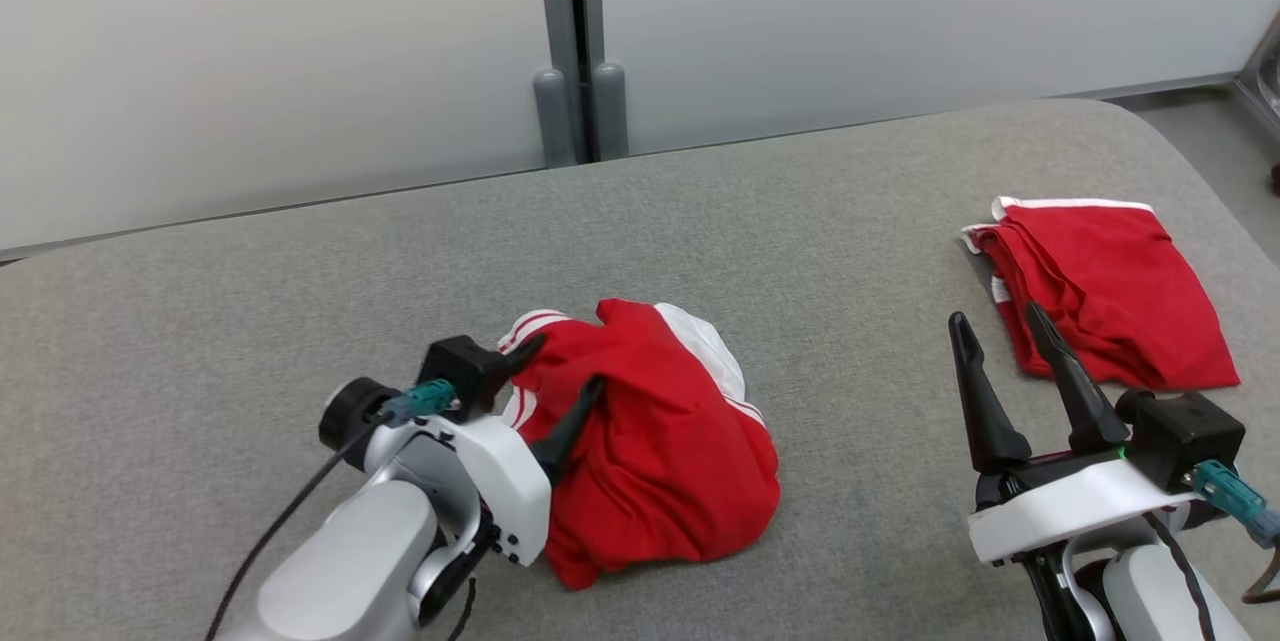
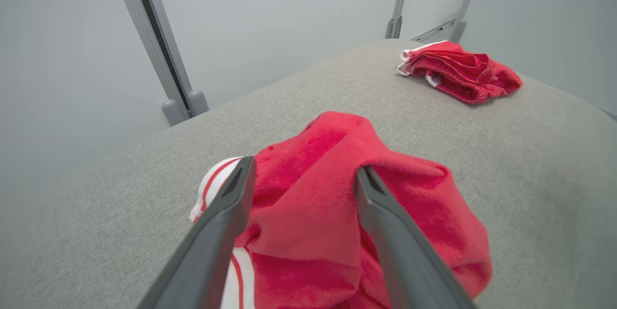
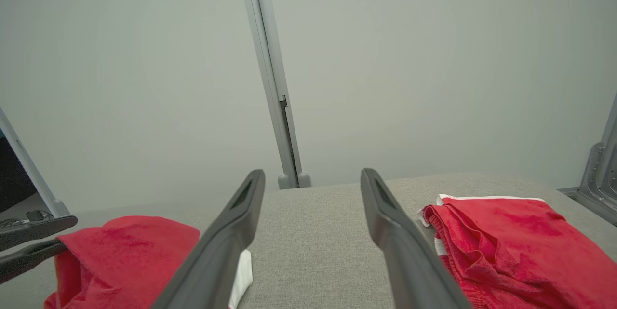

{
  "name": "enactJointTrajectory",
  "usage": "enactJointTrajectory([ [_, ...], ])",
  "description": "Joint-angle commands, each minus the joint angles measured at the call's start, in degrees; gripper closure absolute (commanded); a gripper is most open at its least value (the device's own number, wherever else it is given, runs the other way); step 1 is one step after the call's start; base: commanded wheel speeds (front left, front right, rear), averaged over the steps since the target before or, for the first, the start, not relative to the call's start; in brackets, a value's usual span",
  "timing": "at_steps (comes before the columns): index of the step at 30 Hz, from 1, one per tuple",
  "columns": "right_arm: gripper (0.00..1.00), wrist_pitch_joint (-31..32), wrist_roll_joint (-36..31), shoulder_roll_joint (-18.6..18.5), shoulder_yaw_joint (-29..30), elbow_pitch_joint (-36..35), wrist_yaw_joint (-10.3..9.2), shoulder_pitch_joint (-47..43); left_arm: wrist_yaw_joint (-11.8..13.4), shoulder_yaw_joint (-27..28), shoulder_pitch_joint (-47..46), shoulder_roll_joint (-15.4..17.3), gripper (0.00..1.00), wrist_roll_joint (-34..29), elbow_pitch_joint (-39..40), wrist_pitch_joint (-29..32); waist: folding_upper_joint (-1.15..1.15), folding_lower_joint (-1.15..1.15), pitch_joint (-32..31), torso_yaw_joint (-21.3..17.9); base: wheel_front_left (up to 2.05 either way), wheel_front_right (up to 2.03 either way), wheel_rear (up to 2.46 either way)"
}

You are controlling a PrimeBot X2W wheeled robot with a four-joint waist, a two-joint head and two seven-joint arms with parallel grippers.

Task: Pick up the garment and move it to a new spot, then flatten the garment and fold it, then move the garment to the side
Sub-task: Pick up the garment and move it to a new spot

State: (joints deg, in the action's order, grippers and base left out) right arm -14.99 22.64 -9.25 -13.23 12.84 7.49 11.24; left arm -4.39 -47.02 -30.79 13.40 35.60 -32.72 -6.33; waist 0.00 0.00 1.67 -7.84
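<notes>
While the crumpled garment (image 1: 660, 441) sits heaped near the table's (image 1: 300, 321) front edge, middle-ish, you've still got flattening, folding and the side move to do. Your left gripper (image 1: 566, 361) is spread, fingers straddling cloth, not pinching. The right gripper (image 1: 996, 314) is spread too, empty. Another folded red garment (image 1: 1110, 291) lies by the right edge, not in your way.

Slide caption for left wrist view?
Left gripper, jaws open around a crumpled red garment on the grey table; folded red garment beyond.
</notes>
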Motion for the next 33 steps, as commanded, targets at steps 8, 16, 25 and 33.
enactJointTrajectory([
  [8, 0.00, -0.3, -0.6, -0.3, 2.3, -0.6, 0.01, -1.9, 6.0, 5.5, 3.4, 6.0, 0.00, 1.7, 10.2, -2.9, 0.00, 0.00, -1.6, 3.2, 0.00, 0.00, 0.00],
  [16, 0.00, -0.3, -1.0, -0.5, 4.3, -1.6, 0.01, -3.4, 16.7, 12.3, 13.1, 13.6, 0.00, 1.1, 22.1, -6.7, 0.00, 0.00, -2.0, 5.2, 0.00, 0.00, 0.00],
  [25, 0.00, -0.3, -1.2, 0.8, 7.3, -2.3, 0.01, -6.0, 22.3, 20.1, 25.2, 13.8, 0.00, 0.7, 28.5, -8.8, 0.00, 0.00, -2.5, 7.1, 0.00, 0.00, 0.00],
  [33, 0.00, -0.3, -1.3, 1.5, 7.1, -1.5, 0.01, -6.5, 19.9, 25.6, 31.7, 7.0, 0.00, -3.7, 30.2, -8.8, 0.00, 0.00, -3.1, 8.2, 0.00, 0.00, 0.00],
])
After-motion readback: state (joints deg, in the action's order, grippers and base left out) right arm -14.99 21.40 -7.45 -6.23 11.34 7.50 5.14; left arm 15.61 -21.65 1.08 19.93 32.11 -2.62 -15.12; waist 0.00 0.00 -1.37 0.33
